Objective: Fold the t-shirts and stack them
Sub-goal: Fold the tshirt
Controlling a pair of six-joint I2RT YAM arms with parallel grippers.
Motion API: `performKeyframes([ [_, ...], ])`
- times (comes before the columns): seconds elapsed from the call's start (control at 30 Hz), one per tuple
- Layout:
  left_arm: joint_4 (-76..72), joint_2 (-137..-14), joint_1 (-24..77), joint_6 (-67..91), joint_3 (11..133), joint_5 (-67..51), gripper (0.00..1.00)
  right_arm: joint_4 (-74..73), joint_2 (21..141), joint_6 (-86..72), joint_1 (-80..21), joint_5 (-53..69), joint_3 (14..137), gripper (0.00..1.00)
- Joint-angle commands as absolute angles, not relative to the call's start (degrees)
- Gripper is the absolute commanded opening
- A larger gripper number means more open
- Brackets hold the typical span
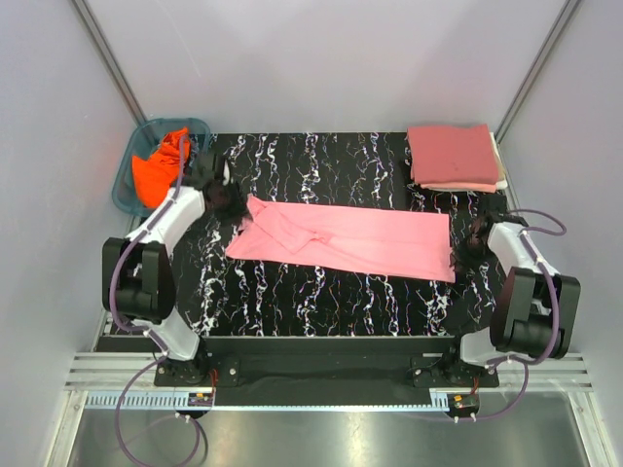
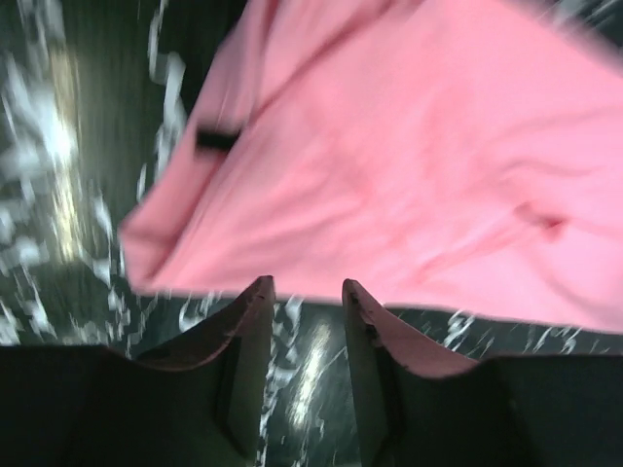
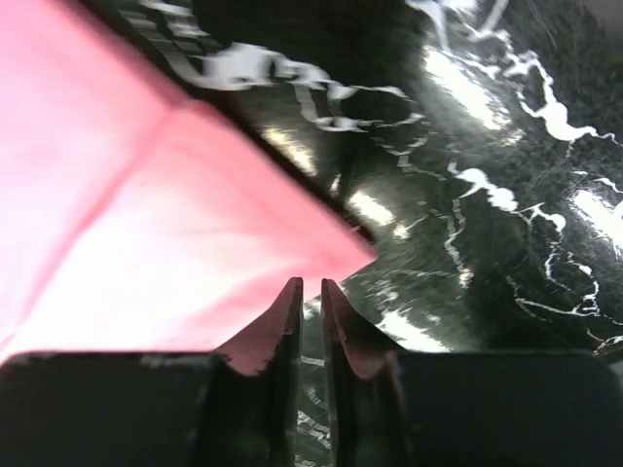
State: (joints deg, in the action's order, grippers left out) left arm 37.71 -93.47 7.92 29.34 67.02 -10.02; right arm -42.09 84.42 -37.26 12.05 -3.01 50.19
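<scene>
A light pink t-shirt (image 1: 350, 238) lies folded into a long strip across the black marbled table (image 1: 321, 302). My left gripper (image 1: 226, 199) hovers at the strip's left end, open and empty, the cloth (image 2: 389, 156) just past its fingertips (image 2: 255, 292). Beside the strip's right corner (image 3: 195, 233), my right gripper (image 1: 474, 243) has its jaws only a narrow slit apart with nothing between them. A rose-red folded t-shirt (image 1: 453, 154) tops a stack at the back right, lighter folded cloth (image 1: 477, 186) showing under it. An orange t-shirt (image 1: 161, 165) sits crumpled in the basket.
The teal plastic basket (image 1: 124, 190) stands on the table's back left corner. Grey walls close in on both sides and behind. Both arm bases are bolted at the near edge.
</scene>
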Motion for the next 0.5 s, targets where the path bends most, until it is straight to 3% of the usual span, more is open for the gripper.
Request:
performKeyframes([
  [0.0,38.49,-98.06,7.65,21.99,79.43,-7.65,0.40,-43.42,79.28,-35.51,12.13,-0.18,55.98,0.21],
  [0.13,39.02,-105.89,7.47,18.11,90.67,-7.73,0.49,-39.03,78.66,-32.00,12.13,5.09,59.58,0.24],
  [0.47,43.24,-124.44,7.65,11.25,109.23,-4.94,0.51,-31.47,90.43,-31.38,10.82,7.56,65.91,0.25],
])
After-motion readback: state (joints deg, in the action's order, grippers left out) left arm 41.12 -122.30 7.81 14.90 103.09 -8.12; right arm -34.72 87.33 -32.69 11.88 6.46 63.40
